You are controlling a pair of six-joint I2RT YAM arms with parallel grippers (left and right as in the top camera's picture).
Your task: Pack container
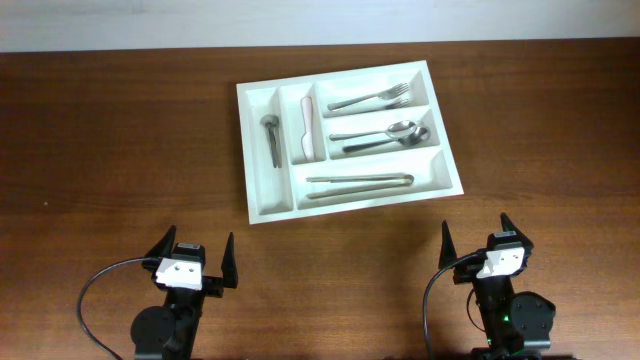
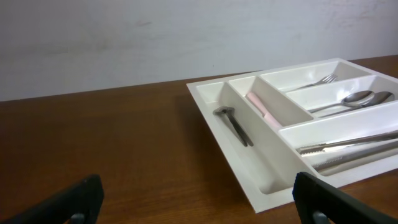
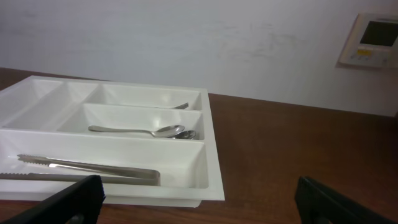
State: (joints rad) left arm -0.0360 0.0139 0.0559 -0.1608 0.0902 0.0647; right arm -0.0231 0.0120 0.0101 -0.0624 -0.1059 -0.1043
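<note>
Container (image 1: 268, 185) sits toward the far side of the wooden table (image 1: 120, 150), well clear of left gripper (image 1: 200, 240) and right gripper (image 1: 475, 225) at the near edge, both jaws wide open and empty; nearest long slot holds tongs (image 1: 360, 181), next spoons (image 1: 385, 135), farthest forks (image 1: 372, 98).

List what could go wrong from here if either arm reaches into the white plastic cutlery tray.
1. The large white rectangular plastic cutlery tray lies loose and askew on the brown wooden table; a nudge from the open left gripper or right gripper could slide it.
2. The two silver metal spoons overlap in the middle long compartment; lifting one might drag the other.
3. The long silver metal tongs lie flat near a compartment wall, so a gripper might catch on it.
</note>
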